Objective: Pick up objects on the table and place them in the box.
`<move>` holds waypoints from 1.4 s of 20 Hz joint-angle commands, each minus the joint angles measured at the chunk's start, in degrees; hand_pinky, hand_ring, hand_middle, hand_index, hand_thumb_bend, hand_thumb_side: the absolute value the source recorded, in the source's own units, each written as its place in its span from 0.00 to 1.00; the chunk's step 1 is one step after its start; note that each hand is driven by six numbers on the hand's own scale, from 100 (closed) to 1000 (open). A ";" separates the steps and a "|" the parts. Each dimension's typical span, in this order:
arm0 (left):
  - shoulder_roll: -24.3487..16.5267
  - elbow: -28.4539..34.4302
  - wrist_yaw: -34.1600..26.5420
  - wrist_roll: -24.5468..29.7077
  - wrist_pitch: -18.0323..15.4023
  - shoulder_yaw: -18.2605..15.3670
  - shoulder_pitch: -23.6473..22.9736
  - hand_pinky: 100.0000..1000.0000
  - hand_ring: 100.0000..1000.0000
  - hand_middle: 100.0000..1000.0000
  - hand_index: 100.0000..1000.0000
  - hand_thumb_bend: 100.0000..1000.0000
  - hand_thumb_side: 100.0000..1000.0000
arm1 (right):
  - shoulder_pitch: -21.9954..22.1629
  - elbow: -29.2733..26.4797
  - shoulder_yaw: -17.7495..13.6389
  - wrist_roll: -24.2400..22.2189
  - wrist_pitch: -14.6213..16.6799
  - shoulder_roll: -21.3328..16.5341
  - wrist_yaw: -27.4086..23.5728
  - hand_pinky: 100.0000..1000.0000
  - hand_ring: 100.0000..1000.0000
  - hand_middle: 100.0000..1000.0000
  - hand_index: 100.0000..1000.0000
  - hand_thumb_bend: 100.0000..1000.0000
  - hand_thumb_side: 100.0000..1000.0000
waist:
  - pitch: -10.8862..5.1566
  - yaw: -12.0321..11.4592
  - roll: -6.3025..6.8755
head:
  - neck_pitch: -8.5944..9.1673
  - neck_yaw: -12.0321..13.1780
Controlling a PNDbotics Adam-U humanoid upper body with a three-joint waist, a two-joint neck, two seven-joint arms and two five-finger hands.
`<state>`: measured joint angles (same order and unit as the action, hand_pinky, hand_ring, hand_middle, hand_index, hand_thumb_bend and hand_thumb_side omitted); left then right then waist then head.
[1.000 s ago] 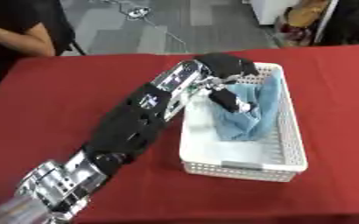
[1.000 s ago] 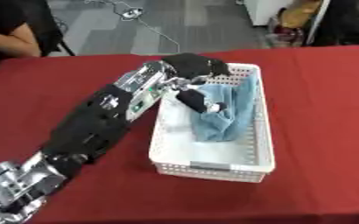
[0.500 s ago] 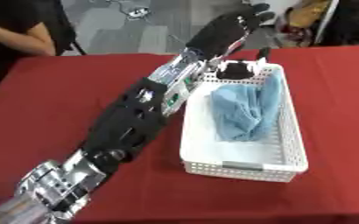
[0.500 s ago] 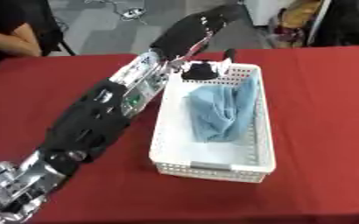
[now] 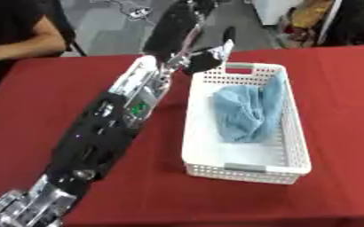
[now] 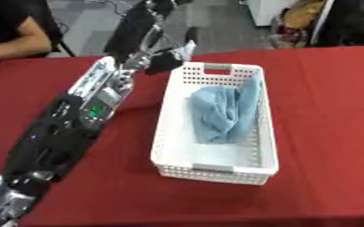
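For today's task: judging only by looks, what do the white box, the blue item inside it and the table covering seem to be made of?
The white box looks like moulded plastic: stiff perforated walls, matt white. The blue item looks like soft terry-type cloth: crumpled folds, fuzzy surface. The table covering appears to be red fabric, matt and even, though its weave is not visible.

You look down from the robot's head through two eyes set side by side, facing forward over the red table (image 5: 325, 88). Both views share the white basket (image 5: 243, 167) and the left arm (image 5: 115, 128) reaching in from the lower left. In the right eye view the basket sits further left. Both stand fairly near.
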<state>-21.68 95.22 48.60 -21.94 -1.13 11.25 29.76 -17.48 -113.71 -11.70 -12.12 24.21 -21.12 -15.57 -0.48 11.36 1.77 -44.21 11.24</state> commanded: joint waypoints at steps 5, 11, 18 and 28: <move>-4.99 11.57 -12.68 -18.47 2.15 -11.95 -13.80 0.56 0.71 0.84 0.82 0.00 0.74 | 0.14 -0.89 -1.46 1.40 0.24 -1.30 1.46 0.82 0.86 0.82 0.94 0.00 1.00 | -0.03 -1.35 -0.52 | 0.09 -3.20; -2.63 13.24 -22.00 -20.99 1.01 -18.60 -21.05 0.52 0.70 0.85 0.83 0.01 0.77 | 0.92 -0.89 -1.57 1.70 0.60 -1.55 2.39 0.82 0.86 0.82 0.94 0.00 1.00 | 0.17 -2.86 -0.91 | 0.09 -3.64; -1.98 15.77 -23.41 -17.76 1.05 -20.54 -22.25 0.52 0.68 0.83 0.83 0.00 0.76 | 1.11 -0.89 -1.41 1.71 0.60 -1.75 2.44 0.82 0.86 0.82 0.94 0.00 1.00 | -0.07 -3.34 -0.83 | 0.09 -3.04; 1.27 14.68 -22.72 -16.49 1.84 -20.45 -21.16 0.52 0.68 0.84 0.83 0.00 0.77 | 1.38 -0.89 -1.34 1.43 0.45 -1.77 2.26 0.82 0.86 0.82 0.94 0.00 1.00 | -0.19 -3.25 -0.96 | 0.09 -2.68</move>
<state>-20.19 109.46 25.52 -38.33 0.92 -8.51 7.93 -15.92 -113.70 -12.86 -10.65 24.68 -21.65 -13.36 -0.15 8.10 0.95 -44.21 8.54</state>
